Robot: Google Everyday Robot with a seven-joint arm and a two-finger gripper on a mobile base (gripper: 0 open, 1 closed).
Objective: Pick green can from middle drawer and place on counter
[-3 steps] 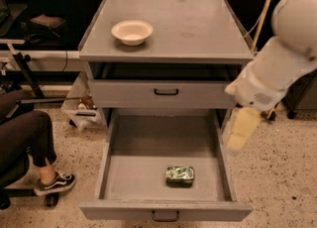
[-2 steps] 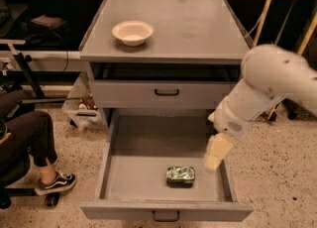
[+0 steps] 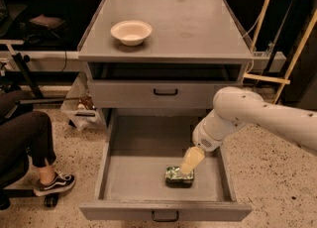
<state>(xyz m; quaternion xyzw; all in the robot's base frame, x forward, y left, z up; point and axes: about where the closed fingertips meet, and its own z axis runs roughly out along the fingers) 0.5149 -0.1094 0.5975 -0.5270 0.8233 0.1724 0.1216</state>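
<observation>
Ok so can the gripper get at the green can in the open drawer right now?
Probably yes. The middle drawer is pulled out, the green can lies alone on its floor, and the gripper hangs just over the can's right end with nothing between them.

The cream-yellow gripper [image 3: 190,161] hangs at the shiny green can [image 3: 176,178] (silver-patched) inside the plain grey middle drawer [image 3: 133,178].

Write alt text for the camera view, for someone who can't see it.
A white robot arm reaches into the open middle drawer, its gripper right over the green can on the drawer floor. A cream bowl sits on the counter above; a seated person's leg is at left.
</observation>
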